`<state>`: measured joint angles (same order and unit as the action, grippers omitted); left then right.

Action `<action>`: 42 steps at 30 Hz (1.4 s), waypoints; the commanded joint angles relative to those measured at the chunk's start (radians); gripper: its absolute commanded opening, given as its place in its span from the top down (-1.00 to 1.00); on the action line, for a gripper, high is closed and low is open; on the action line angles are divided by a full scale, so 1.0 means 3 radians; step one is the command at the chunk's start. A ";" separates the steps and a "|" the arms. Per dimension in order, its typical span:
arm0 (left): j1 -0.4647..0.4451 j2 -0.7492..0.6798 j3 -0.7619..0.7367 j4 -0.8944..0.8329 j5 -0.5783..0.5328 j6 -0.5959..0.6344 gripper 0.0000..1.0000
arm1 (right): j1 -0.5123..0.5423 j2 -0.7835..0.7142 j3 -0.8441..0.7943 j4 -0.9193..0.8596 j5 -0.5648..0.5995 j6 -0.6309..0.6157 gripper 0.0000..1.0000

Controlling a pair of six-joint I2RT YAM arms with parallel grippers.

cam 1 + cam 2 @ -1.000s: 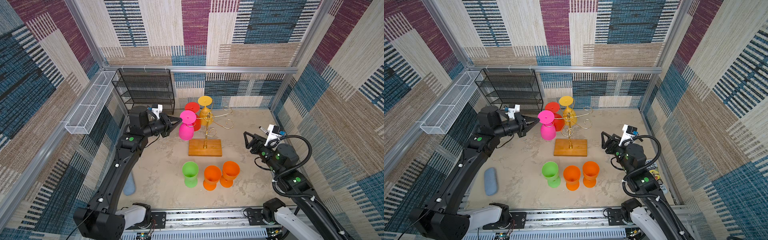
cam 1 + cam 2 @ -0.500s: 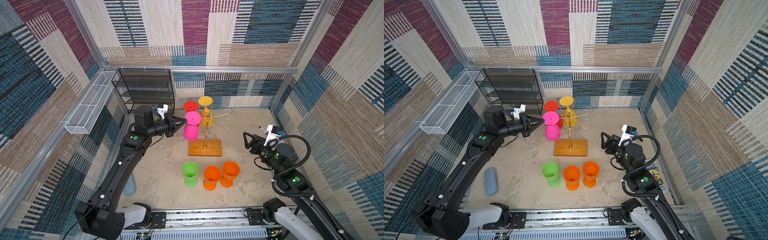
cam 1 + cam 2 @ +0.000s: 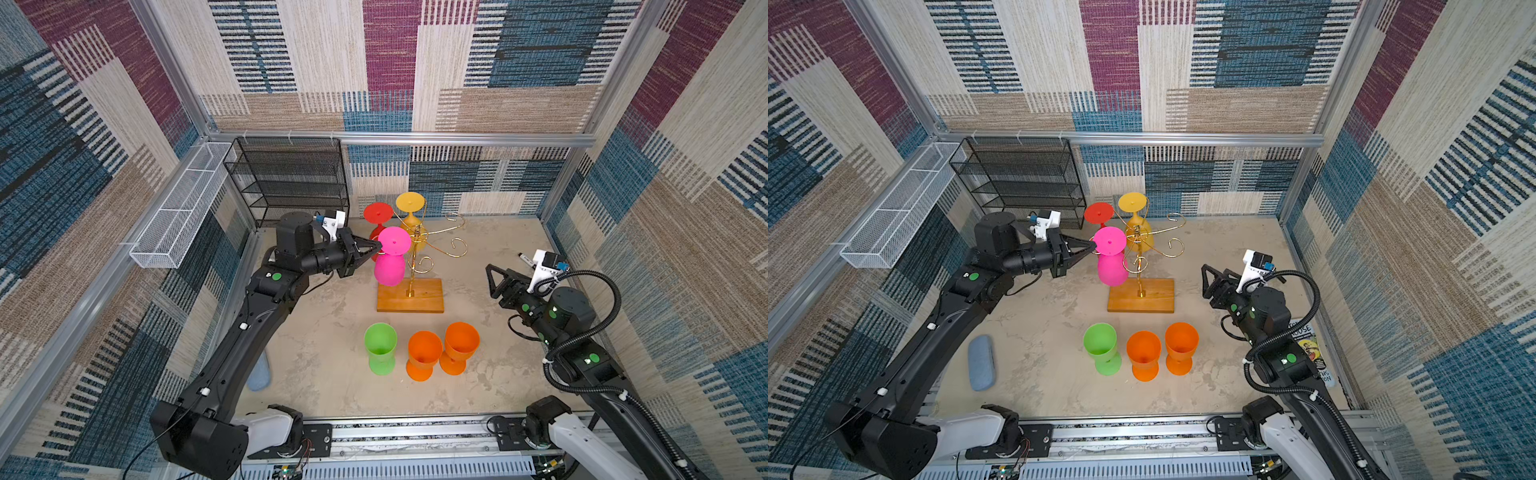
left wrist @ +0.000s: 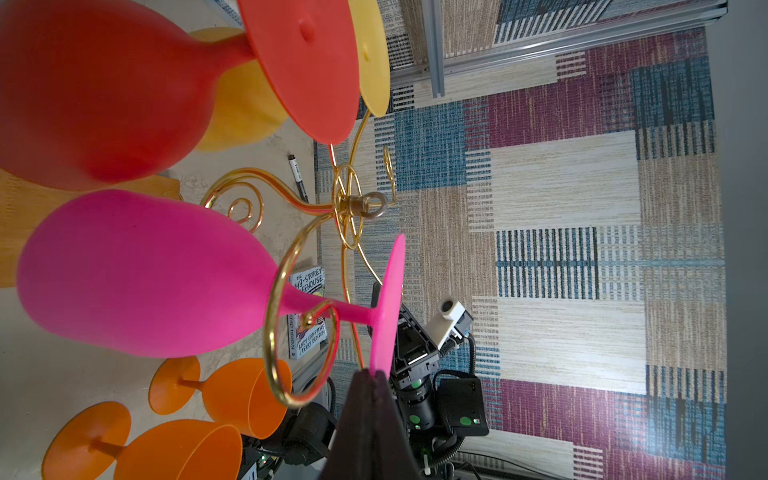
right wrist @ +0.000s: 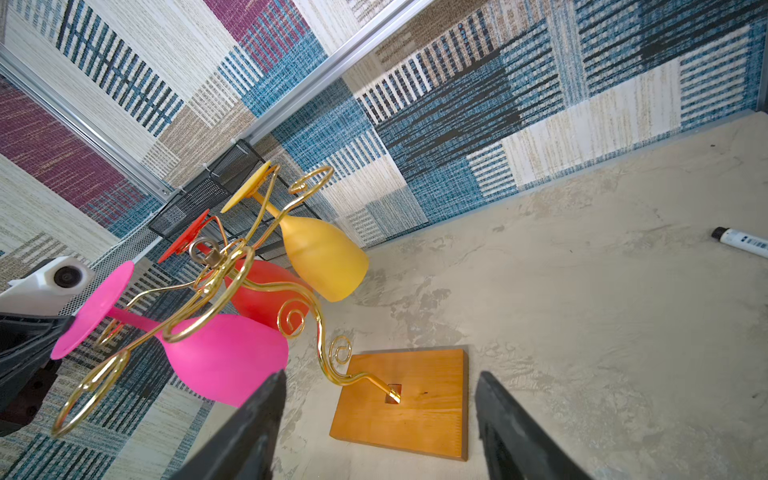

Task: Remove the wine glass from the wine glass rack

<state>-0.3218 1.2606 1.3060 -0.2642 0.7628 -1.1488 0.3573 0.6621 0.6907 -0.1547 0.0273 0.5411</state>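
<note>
Right now pinching (as far as the close view allows) the foot rim of the pink wine glass (image 3: pixel 388 269) with the left tool (image 3: pixel 376 248), clenched tight, just left of frame centre in both top views. Hanging bowl-down, stem now out of a curled arm of the wine glass rack (image 3: pixel 409 296), wooden base on the worktop (image 3: pixel 324 353). Leaving the right tool (image 3: pixel 491 282) released and empty, well apart at right. Could slip off so thin an edge grip; could snag the stem on the curl and drag or tip the rack; could knock the red glass (image 3: pixel 378 215) just behind.
</note>
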 commanded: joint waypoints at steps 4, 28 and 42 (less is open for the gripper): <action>-0.0026 -0.0117 -0.0048 0.0088 0.0035 0.0026 1.00 | -0.0004 0.0002 -0.0015 0.0123 -0.0036 0.0027 -0.47; -0.0027 -0.0941 -0.0498 -0.0204 0.0051 -0.0056 1.00 | -0.0007 0.0128 0.0043 0.0177 -0.0094 0.0037 -0.46; -0.0016 -0.1532 -0.0220 -0.1009 -0.0057 0.0325 1.00 | -0.0010 0.0342 0.0156 0.0242 -0.0166 0.0011 -0.46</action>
<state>-0.3275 0.8135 1.1965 -0.5102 0.7567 -1.1114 0.3557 0.7589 0.7235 -0.1169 -0.0090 0.5419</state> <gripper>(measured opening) 0.055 0.732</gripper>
